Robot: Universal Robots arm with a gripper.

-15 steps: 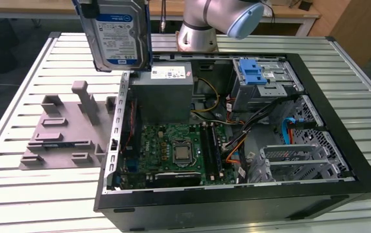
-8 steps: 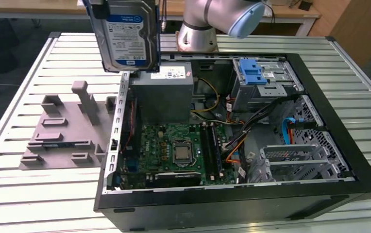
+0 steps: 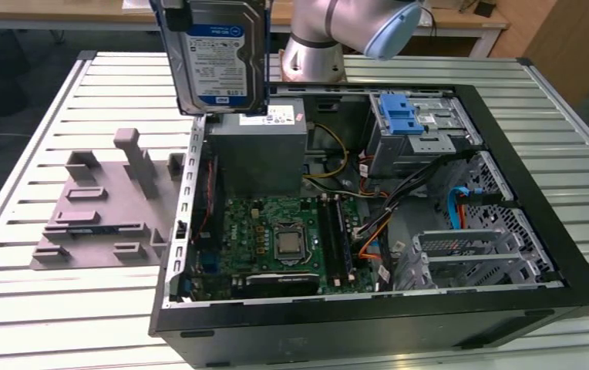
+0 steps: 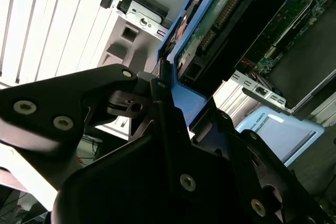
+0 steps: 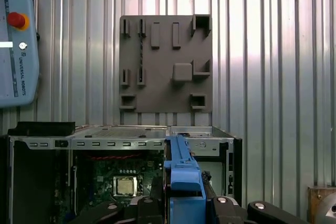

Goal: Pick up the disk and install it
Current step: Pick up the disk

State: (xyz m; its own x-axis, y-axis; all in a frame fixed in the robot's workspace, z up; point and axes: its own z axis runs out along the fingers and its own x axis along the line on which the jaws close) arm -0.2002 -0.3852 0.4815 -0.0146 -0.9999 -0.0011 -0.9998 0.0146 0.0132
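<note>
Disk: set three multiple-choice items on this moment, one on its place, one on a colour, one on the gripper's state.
1. Where is the disk?
A) flat on the table
B) seated in a drive bay
C) upright in the air over the open computer case's edge

2. What colour is the carrier framing it?
A) blue
B) red
C) yellow

3. How is the gripper?
A) open, apart from the disk
B) shut on the disk
C) shut on a cable

Answers:
1 C, the exterior view shows it hanging above the case wall.
2 A, blue plastic shows in both wrist views.
3 B, the second wrist view shows the fingers clamped on the carrier.
</note>
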